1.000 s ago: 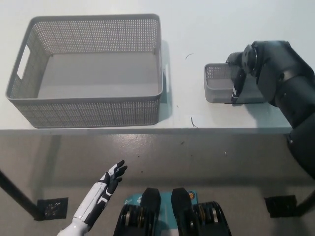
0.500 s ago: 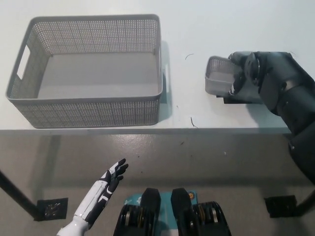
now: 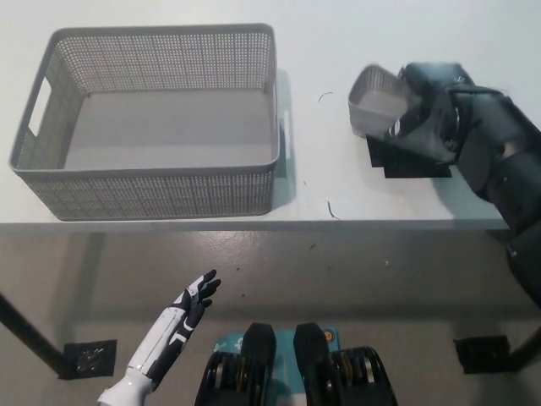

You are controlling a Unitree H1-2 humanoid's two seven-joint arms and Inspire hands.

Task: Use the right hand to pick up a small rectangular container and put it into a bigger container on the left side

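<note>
While the black right hand grips it, the small basket hangs tilted above the table, well to the right of the big basket.

Black tape lies on the table just below and right of it. Below the big basket, off the table's front edge, the white left hand rests with fingers spread, holding nothing.

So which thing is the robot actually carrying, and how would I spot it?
Start at the white table, where a big grey perforated plastic basket fills the left side. Go right to the black right hand: it grips a small grey perforated rectangular container, tilted and lifted above black tape on the table. It matches the basket's mesh but is far smaller, and it is the only thing held.
</note>
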